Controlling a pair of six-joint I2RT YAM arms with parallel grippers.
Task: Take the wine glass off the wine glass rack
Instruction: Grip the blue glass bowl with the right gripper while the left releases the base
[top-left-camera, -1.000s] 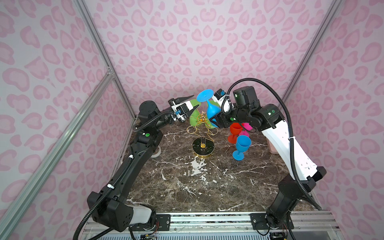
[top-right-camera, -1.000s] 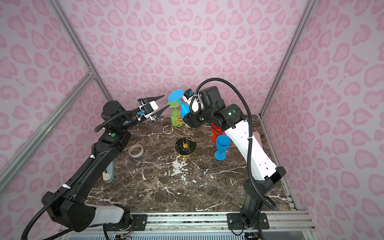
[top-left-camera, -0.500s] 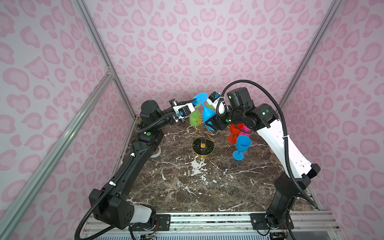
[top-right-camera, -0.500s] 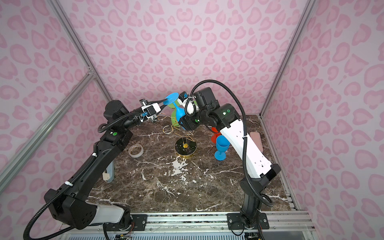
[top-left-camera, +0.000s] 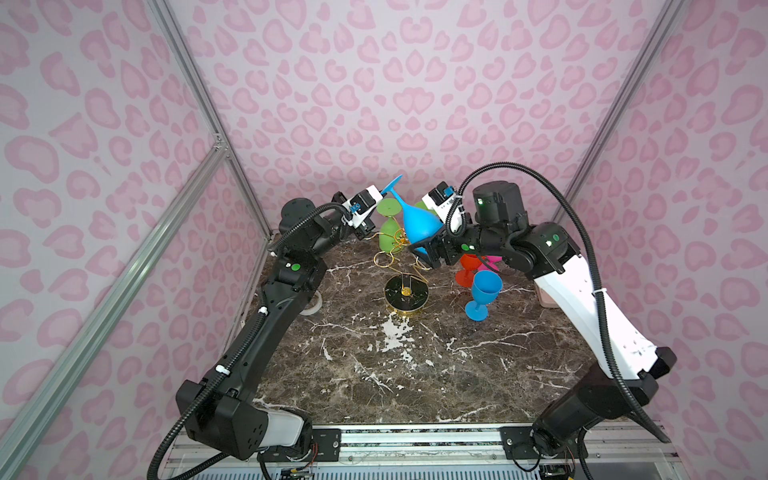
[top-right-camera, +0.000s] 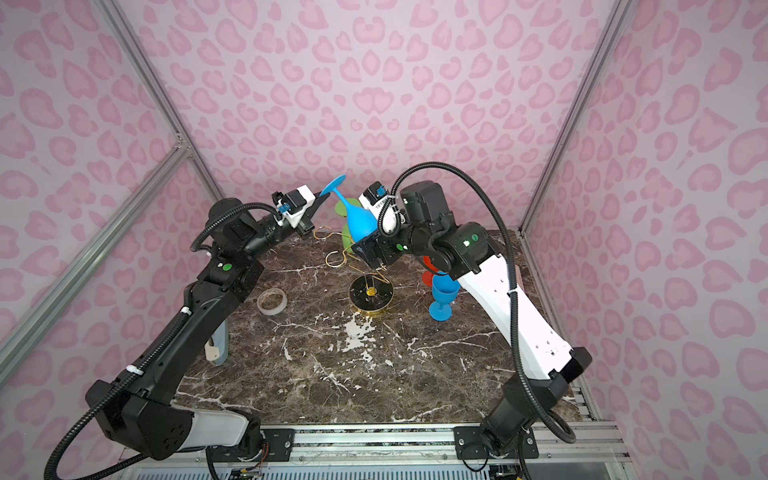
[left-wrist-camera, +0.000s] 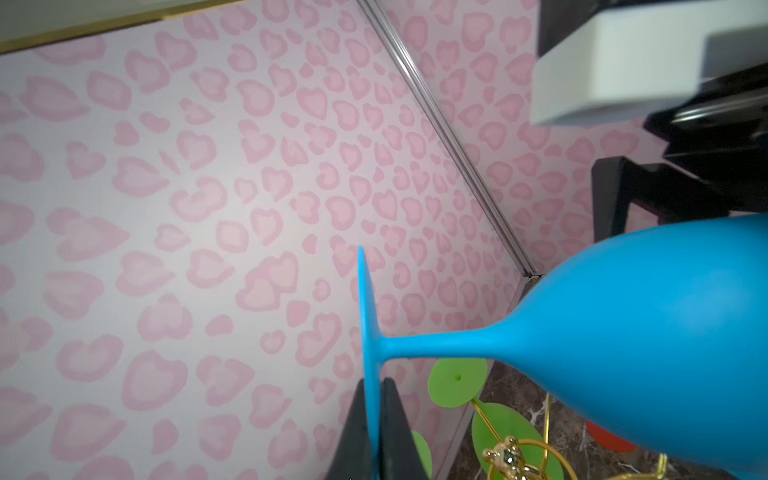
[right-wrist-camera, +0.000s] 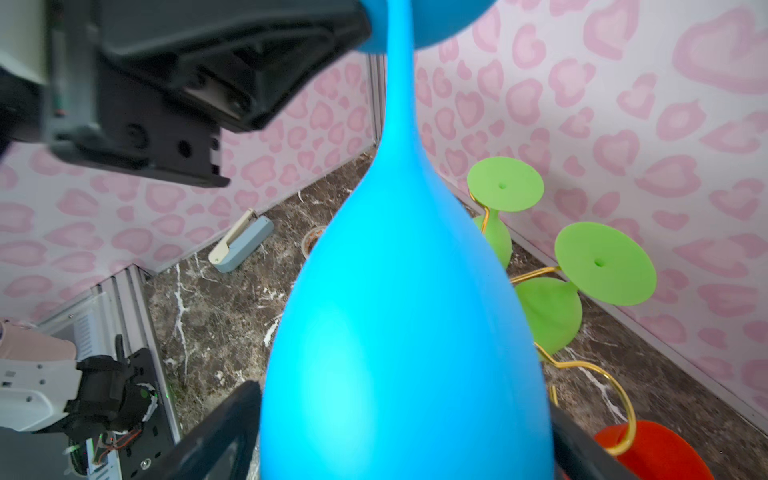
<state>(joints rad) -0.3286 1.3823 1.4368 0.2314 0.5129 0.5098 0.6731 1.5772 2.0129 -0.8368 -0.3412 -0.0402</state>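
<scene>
The dark marble worktop (top-left-camera: 395, 374) is being reached over by 2 arms, both meeting near the middle of its far edge. The wine glass rack (top-left-camera: 406, 293) is being borne on its round black base just beyond the centre of the worktop, and 2 green glasses (right-wrist-camera: 548, 316) are being hung upside down from its gold loops on the far side. The blue wine glass (top-left-camera: 419, 222) is being held in the air above and just beside the upper loops, tilted, its foot pointing up toward the far left corner and its bowl pointing down toward the right. In both wrist views its stem is being shown clear of the wire. The left gripper (left-wrist-camera: 374, 388) is being clamped on the edge of the flat foot, its 2 black fingers (left-wrist-camera: 353, 436) being pressed against either face of the disc. The right gripper (right-wrist-camera: 403, 411) is being spread wide around the bowl, 1 finger on each flank; whether those fingers are pressing on the bowl or standing just off it cannot be told. Toward the right edge a standing blue glass (top-left-camera: 482, 291) is being backed by an orange glass (top-left-camera: 468, 266) and a pink glass (top-left-camera: 493, 258), both partly hidden by the right arm. By the left edge a grey-blue case (top-right-camera: 217, 347) is being partly covered by the left arm, and a tape roll (top-right-camera: 272, 301) is being shown lying flat just beyond it.
</scene>
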